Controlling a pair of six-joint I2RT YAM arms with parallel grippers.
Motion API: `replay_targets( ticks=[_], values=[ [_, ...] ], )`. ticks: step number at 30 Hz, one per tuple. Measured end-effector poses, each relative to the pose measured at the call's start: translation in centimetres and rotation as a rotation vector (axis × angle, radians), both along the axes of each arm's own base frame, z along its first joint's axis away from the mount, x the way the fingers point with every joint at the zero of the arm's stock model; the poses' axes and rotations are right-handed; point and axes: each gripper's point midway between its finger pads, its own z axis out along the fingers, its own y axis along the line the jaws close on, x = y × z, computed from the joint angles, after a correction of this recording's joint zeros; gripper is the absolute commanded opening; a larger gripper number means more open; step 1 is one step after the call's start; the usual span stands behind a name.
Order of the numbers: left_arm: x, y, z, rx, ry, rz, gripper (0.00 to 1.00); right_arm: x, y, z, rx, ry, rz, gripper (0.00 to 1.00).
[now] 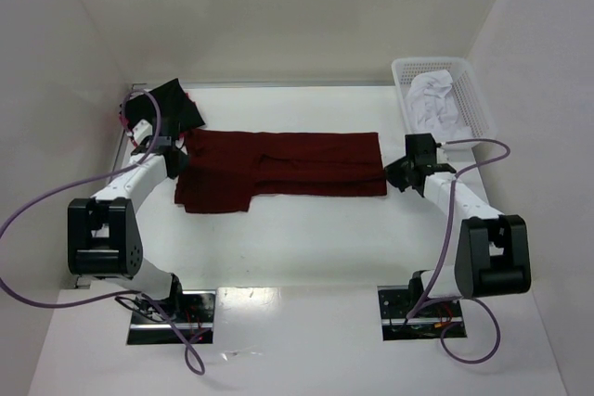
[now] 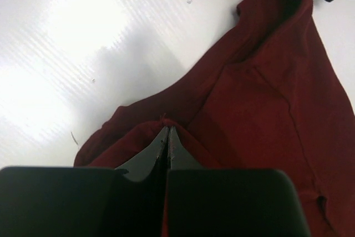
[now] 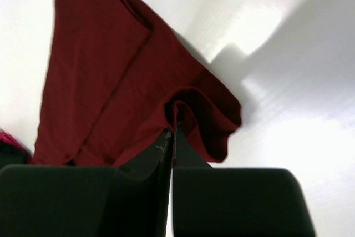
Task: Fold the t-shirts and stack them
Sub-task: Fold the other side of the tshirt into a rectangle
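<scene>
Maroon shirt (image 1: 288, 169) lies folded into a long strip across the middle of the table (image 1: 306, 238), pinched at each end: left gripper (image 2: 167, 136) clamped tight on the left edge, right gripper (image 3: 172, 131) on the right (cloth bunches at both tips). Black shirt (image 1: 176, 104) sits folded just behind the left end

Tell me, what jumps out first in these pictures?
A dark maroon t-shirt lies stretched across the middle of the white table, its ends pinched by the shut left hand and right hand. A white basket holding pale cloth sits at the far right corner.
</scene>
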Motion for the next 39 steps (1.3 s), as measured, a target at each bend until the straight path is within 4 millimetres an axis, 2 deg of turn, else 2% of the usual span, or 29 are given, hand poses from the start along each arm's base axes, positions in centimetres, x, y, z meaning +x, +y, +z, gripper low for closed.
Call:
replay_targets(
  ticks=[6,8,9,11,15,18,25,29,37,39],
  values=[
    [1.4,-0.2,-0.6,-0.002,0.011,-0.028,0.0,1.3,0.1,-1.1,-0.009,0.014,0.013,0.03],
    [1.8,-0.3,-0.8,-0.003,0.016,-0.038,0.0,1.6,0.1,-1.6,-0.011,0.021,0.015,0.08],
    [1.9,-0.3,-0.9,-0.004,0.017,-0.041,0.0,1.6,0.1,-1.7,-0.012,0.022,0.015,0.13],
    [2.2,-0.4,-1.0,-0.009,0.021,-0.051,0.0,1.8,0.0,-1.8,-0.017,0.022,0.018,0.3],
    [3.0,-0.5,-1.1,-0.007,0.023,-0.069,0.0,2.5,-0.1,-1.8,-0.031,0.011,0.026,0.5],
    [3.4,-0.6,-1.1,-0.012,0.018,-0.075,0.0,3.1,-0.1,-1.5,-0.039,-0.005,0.033,0.56],
    [4.4,-0.8,-0.8,-0.028,0.003,-0.086,0.0,4.9,-0.2,0.2,-0.058,-0.07,0.049,0.56],
    [5.0,-1.0,-1.2,-0.051,0.001,-0.095,0.0,4.9,0.0,0.4,-0.059,-0.076,0.069,0.49],
    [5.3,-0.7,-1.8,-0.076,0.003,-0.09,0.01,4.6,0.6,1.1,-0.043,-0.097,0.103,0.49],
    [5.3,-0.4,-2.2,-0.086,0.009,-0.083,0.1,4.4,0.7,1.2,-0.041,-0.102,0.108,0.49]
  ],
)
